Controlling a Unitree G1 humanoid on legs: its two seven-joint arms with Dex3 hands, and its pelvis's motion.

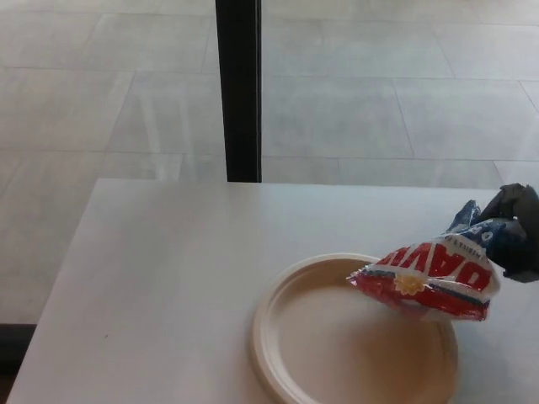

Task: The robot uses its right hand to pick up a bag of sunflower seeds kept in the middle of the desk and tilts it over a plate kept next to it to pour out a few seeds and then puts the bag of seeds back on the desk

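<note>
Right hand, coming in at the picture's right edge in the head view, is closed around the blue end of the bag and holds it tipped on its side. Its red end hangs over the right half of the plate, which sits on the white desk and looks bare where it shows. A black post stands behind the desk on the tiled floor.

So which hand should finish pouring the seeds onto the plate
The right hand. It already grips the bag of sunflower seeds, tilted with its mouth low over the plate, which looks empty so far. The left hand is not in view.
</note>
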